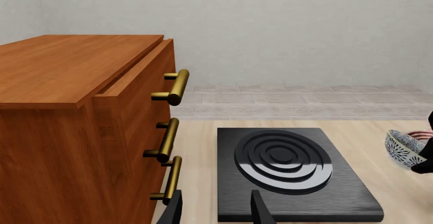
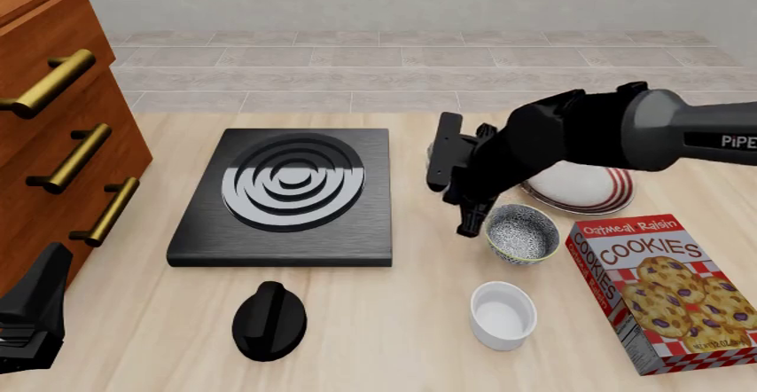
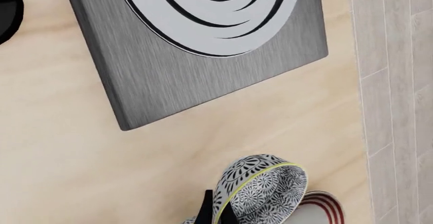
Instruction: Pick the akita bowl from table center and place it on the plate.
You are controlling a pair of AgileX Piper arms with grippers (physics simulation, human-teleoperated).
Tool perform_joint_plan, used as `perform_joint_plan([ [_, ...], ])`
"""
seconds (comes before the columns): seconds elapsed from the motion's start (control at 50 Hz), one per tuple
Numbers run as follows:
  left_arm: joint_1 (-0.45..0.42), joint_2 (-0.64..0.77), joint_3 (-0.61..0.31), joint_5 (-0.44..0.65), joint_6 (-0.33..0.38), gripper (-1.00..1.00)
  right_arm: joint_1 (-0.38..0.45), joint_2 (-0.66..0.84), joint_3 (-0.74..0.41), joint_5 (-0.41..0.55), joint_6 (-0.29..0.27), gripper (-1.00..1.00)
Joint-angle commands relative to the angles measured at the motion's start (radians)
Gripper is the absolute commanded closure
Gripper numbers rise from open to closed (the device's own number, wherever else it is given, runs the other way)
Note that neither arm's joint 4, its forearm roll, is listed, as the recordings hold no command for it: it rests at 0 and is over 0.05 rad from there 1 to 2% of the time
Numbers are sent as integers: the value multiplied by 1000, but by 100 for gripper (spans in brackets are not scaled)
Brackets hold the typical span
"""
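Note:
My right gripper (image 3: 216, 211) is shut on the rim of an akita bowl (image 3: 260, 193), which hangs tipped on its side with its dark patterned outside and pale green rim showing. The red-striped plate (image 3: 323, 210) lies right beside it, lower down. The left wrist view shows the same held bowl (image 1: 404, 148) in front of the plate (image 1: 423, 134). From the front, the right gripper (image 2: 444, 157) hides this bowl, just left of the plate (image 2: 597, 199). A second identical bowl (image 2: 522, 232) stands upright on the table. The left gripper (image 1: 216, 214) is open and holds nothing, near the cabinet.
A black stove plate (image 2: 290, 195) lies at the table's middle left, with a black knob (image 2: 269, 321) in front of it. A wooden drawer cabinet (image 2: 59, 135) stands at the left. A white ramekin (image 2: 503, 314) and a cookies box (image 2: 662, 290) sit at the front right.

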Motion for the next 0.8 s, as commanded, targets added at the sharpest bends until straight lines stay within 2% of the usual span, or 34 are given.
perform_joint_plan([
  [0.02,0,0,0,0,0,-100,-44,-39,-130,119,48,100],
  [0.06,0,0,0,0,0,-100,-73,-28,-154,139,50,100],
  [0.24,0,0,0,0,0,-100,-109,-1,-225,181,86,100],
  [0.26,0,0,0,0,0,-100,-117,11,-255,193,113,100],
  [0.28,0,0,0,0,0,-100,-117,11,-255,193,113,100],
  [0.3,0,0,0,0,0,-100,-116,20,-295,207,144,100],
  [0.4,0,0,0,0,0,-100,-137,29,-310,225,145,100],
  [0.44,0,0,0,0,0,-100,-177,41,-323,226,127,100],
  [0.5,0,0,0,0,0,-100,-200,44,-334,233,128,100],
  [0.52,0,0,0,0,0,-100,-235,49,-337,216,114,100],
  [0.58,0,0,0,0,0,-100,-245,52,-329,213,126,100],
  [0.68,0,0,0,0,0,-100,-304,85,-336,193,136,100],
  [0.8,0,0,0,0,0,-100,-324,111,-321,176,155,100],
])
